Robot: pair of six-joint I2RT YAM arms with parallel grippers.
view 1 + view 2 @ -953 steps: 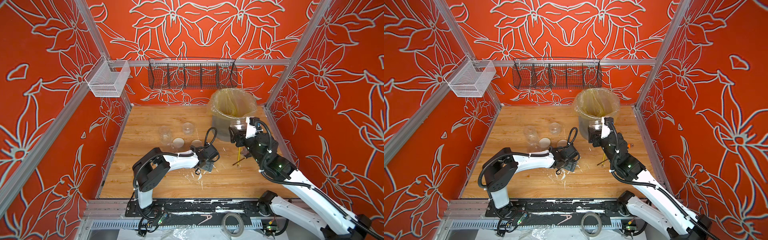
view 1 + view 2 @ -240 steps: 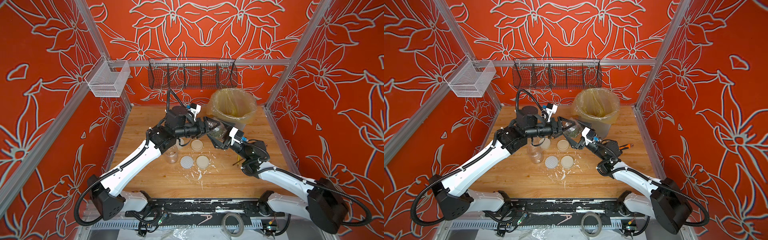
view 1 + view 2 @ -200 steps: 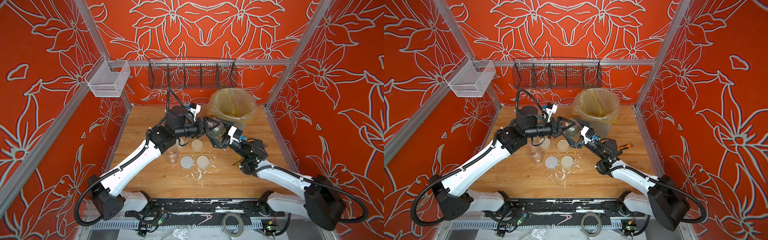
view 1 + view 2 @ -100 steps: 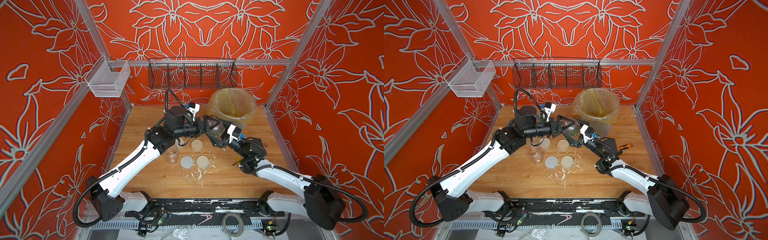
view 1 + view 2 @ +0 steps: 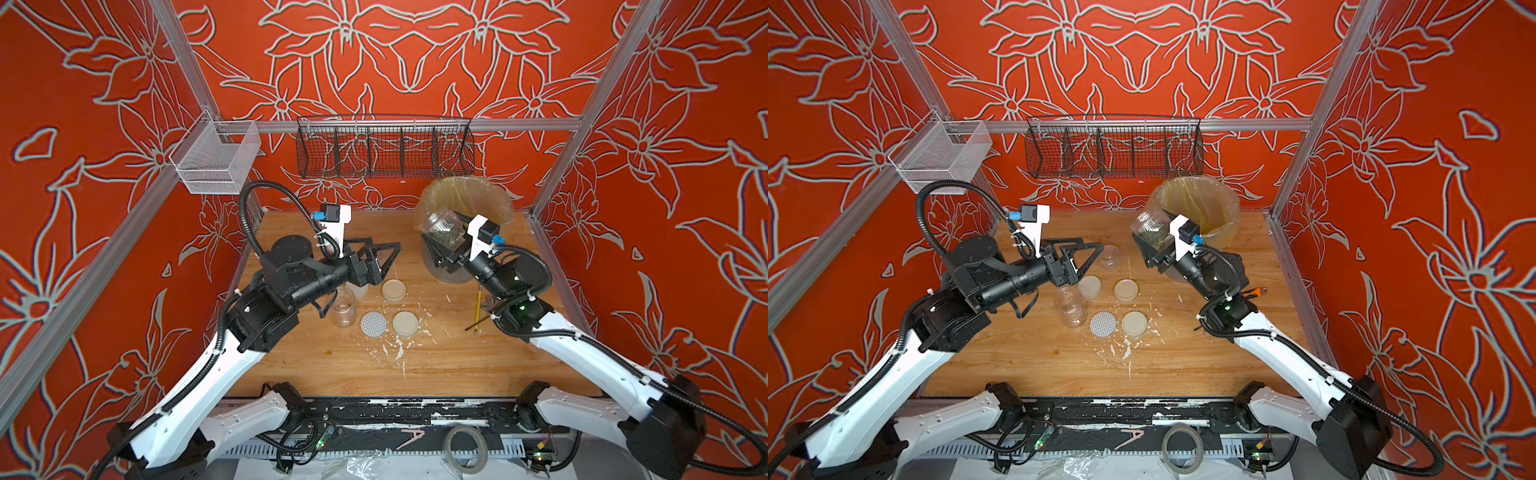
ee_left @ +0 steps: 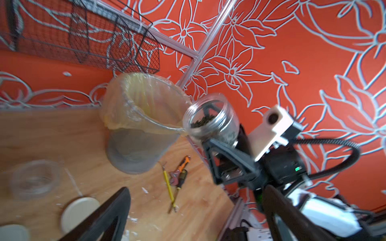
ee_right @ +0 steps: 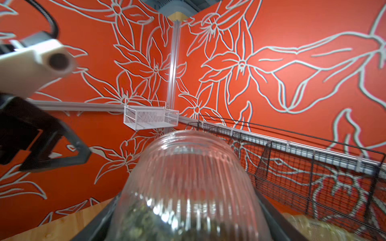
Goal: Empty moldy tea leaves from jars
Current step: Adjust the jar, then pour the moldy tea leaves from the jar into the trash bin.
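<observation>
As I look down in both top views, right gripper (image 5: 446,235) (image 5: 1156,237): jaws pinching a clear jar (image 5: 438,222) (image 5: 1148,226) by its lower body, raised off the table (image 5: 436,365)
Jar, top views: tilted and lidless, against the near-left rim of the bin (image 5: 492,201) (image 5: 1223,199); I cannot tell whether it touches the liner
Tea leaves (image 5: 448,237) (image 5: 1155,239): a dark clump in the jar's lower end, between the jaws
Left gripper (image 5: 384,244) (image 5: 1093,243): jaws spread wide with nothing between them, hovering above the table, well apart from the jar
Table, top views: an empty jar (image 5: 343,309) upright; three cream lids (image 5: 1126,290) and a dotted lid (image 5: 372,324) lying flat beside it; a squat jar (image 5: 1109,255) behind them; white specks (image 5: 399,349) scattered toward the front edge
Left wrist view, jar (image 6: 227,116): open mouth facing this camera, tea leaves (image 6: 200,123) piled on its lower wall, mouth just beside the bin (image 6: 133,150) and its liner
Left wrist view, my left jaws: two dark fingers (image 6: 108,215) far apart, empty
Left wrist view, table: the squat jar (image 6: 34,179), two cream lids, and hand tools (image 6: 178,177) near the bin's base
Right wrist view, jar (image 7: 188,183): its ribbed clear wall fills the middle, a dark jaw on either side, blurred tea leaves (image 7: 143,213) at the near end
Right wrist view, left gripper: one of its fingers (image 7: 69,150) shows, clear of the jar
</observation>
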